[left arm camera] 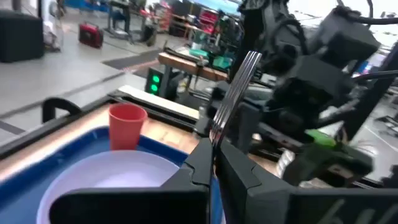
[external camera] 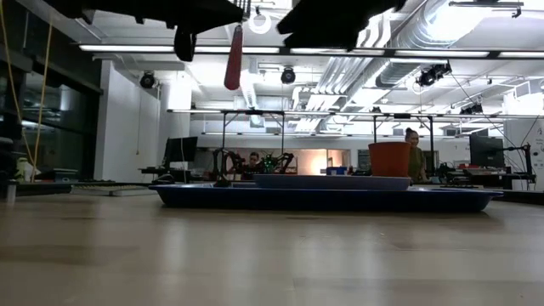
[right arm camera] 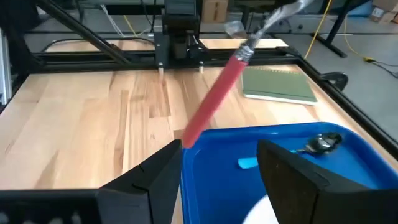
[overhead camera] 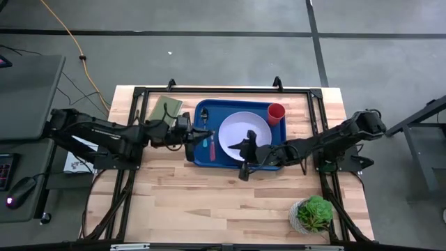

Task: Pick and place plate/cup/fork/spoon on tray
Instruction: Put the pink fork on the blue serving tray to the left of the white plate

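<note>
The blue tray [overhead camera: 202, 159] lies mid-table and carries the pale plate [overhead camera: 244, 129]. The red cup [overhead camera: 276, 113] stands at the tray's far right corner, and the teal-handled spoon [right arm camera: 323, 142] lies at its far left. Over the tray's left end my left gripper [overhead camera: 201, 134] is shut on the fork [right arm camera: 217, 93], which is raised above the tray. My right gripper [overhead camera: 244, 157] hovers open over the plate's near edge, its fingers [right arm camera: 155, 174] wide apart with nothing between them. My left gripper pinches the fork's metal neck [left arm camera: 214, 134] between its two shut fingers, coming level from the table's left. The tines [left arm camera: 245, 62] stick up past the fingertips. The pink-red handle [external camera: 233, 59] hangs slanting below them, lifted clear of the tray.
An olive-green flat rectangle [overhead camera: 165, 108] lies at the table's far left, beside the tray. A potted plant [overhead camera: 313, 215] stands at the near right corner. Black frame rails [overhead camera: 223, 89] run along the far edge and both sides. Bare wood lies in front of the tray.
</note>
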